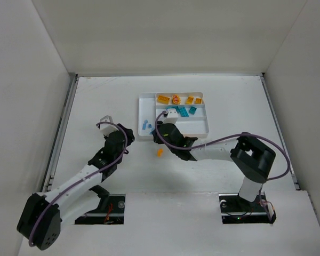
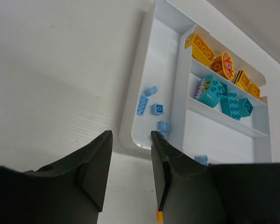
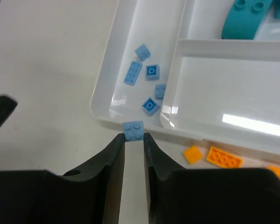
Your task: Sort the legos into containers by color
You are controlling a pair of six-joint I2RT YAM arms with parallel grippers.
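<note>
My right gripper [image 3: 133,136] is shut on a small light blue lego [image 3: 133,130], held over the near left corner of the white tray [image 3: 101,91]. Several light blue legos [image 3: 151,71] lie in the tray's narrow side section. Teal legos [image 2: 228,103] fill the middle long section, and yellow-orange ones [image 2: 200,48] the far one. My left gripper [image 2: 130,140] is open with nothing between its fingers, left of the same tray corner [image 2: 130,112]. From above, both grippers, left [image 1: 127,132] and right [image 1: 157,137], sit at the tray's [image 1: 207,133] near left end.
Orange legos lie loose on the table in front of the tray: a small square [image 3: 192,154], a longer plate [image 3: 224,157], and one bit [image 1: 160,152] between the two arms. White walls enclose the table on three sides.
</note>
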